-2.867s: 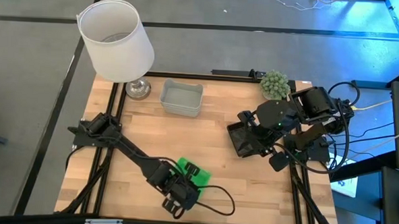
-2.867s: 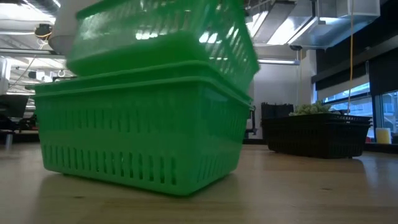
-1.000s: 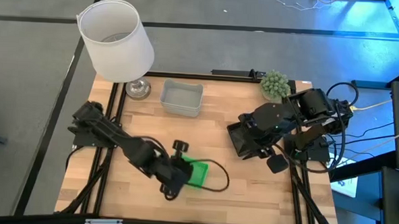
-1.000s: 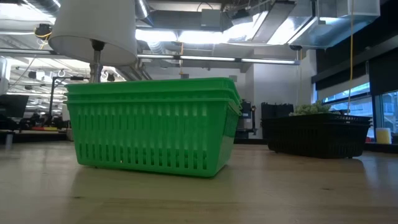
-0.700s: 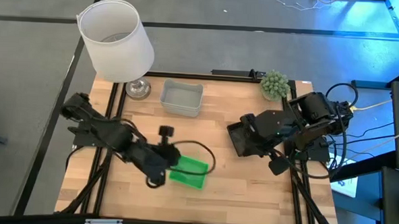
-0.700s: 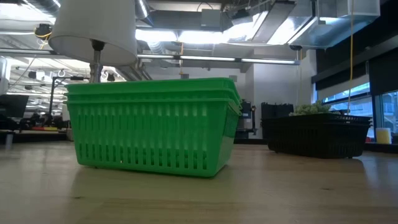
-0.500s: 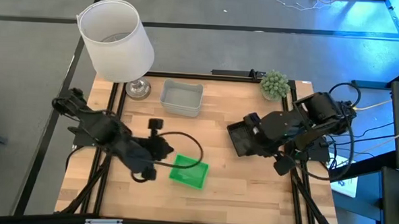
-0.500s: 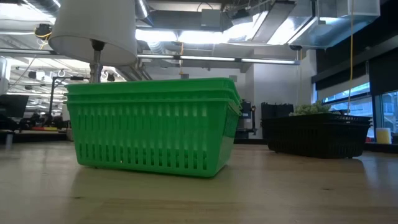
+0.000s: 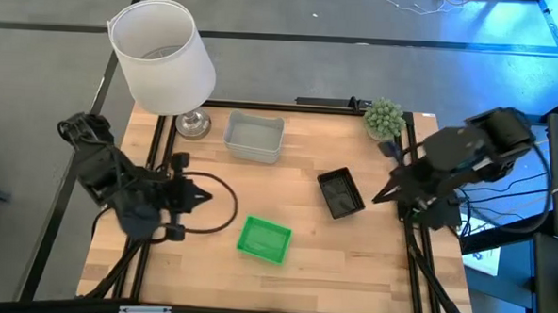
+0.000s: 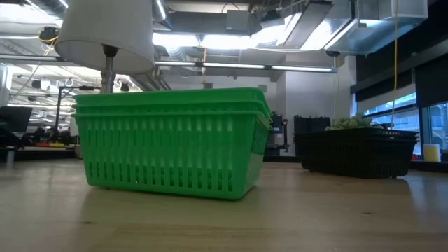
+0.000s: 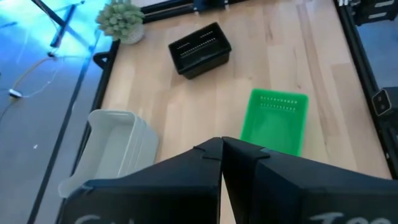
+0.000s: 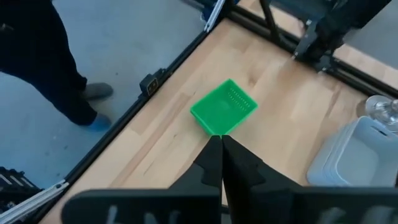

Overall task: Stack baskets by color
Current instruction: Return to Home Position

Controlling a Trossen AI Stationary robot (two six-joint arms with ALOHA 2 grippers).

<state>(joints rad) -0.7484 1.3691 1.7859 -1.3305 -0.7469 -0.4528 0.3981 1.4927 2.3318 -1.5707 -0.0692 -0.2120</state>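
Note:
Three stacks of baskets rest by their bottoms on the wooden table. The green stack (image 9: 263, 239) sits near the front middle and fills the low view (image 10: 171, 143). The black stack (image 9: 341, 193) lies right of centre, the grey-white stack (image 9: 254, 137) at the far middle. My left gripper (image 9: 200, 195) hangs shut above the table's left part, pointing at the green stack (image 11: 275, 119) from a distance. My right gripper (image 9: 379, 197) hangs shut by the table's right side, just right of the black stack. Neither holds anything.
A large white lampshade (image 9: 161, 57) stands at the far left corner, and a fuzzy green plant ball (image 9: 383, 117) at the far right. Bare wood lies between the stacks. A person's legs (image 12: 50, 62) show on the floor beyond the table's edge.
My left gripper has drawn away from the green stack toward the table's left edge and has risen. My right gripper has pulled back from the black stack toward the table's right edge. The green stack's top basket, tilted before, now sits level in the stack; the other two stacks have stayed where they were.

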